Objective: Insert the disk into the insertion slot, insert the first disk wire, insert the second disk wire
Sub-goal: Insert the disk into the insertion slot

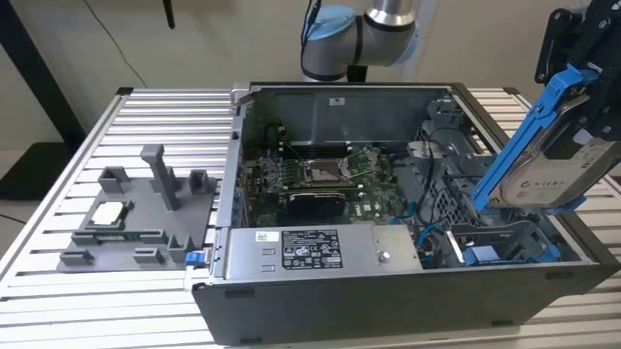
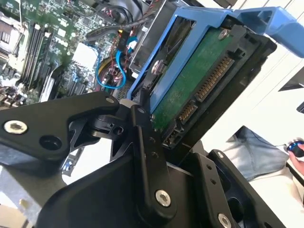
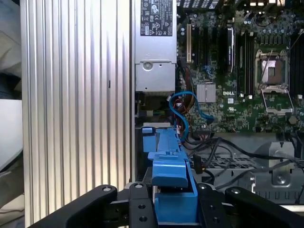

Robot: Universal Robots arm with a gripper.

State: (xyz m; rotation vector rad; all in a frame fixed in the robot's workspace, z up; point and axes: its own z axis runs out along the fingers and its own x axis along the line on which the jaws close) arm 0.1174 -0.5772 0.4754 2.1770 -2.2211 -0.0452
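Note:
My gripper (image 1: 588, 94) is shut on the disk (image 1: 553, 171), a silver-grey drive in a bright blue carrier. It holds the disk tilted steeply in the air above the open computer case, on the exterior view's right. The second wrist view shows the disk's (image 2: 199, 80) green board and connectors between my black fingers (image 2: 142, 142). In the first wrist view the blue carrier (image 3: 171, 175) juts out from the gripper (image 3: 173, 202). The insertion slot (image 1: 499, 246), grey metal with blue tabs, sits below the disk in the case's near corner. A blue wire (image 1: 424, 218) loops loose beside it.
The case (image 1: 408, 305) stands on a slatted aluminium table (image 1: 145, 109). Inside are a power supply (image 1: 310, 251) and a motherboard with a processor socket (image 1: 321, 171). A grey fixture (image 1: 136, 218) holding a white-topped module (image 1: 107, 212) lies on the exterior view's left. A person's hand (image 2: 294, 152) appears in the second wrist view.

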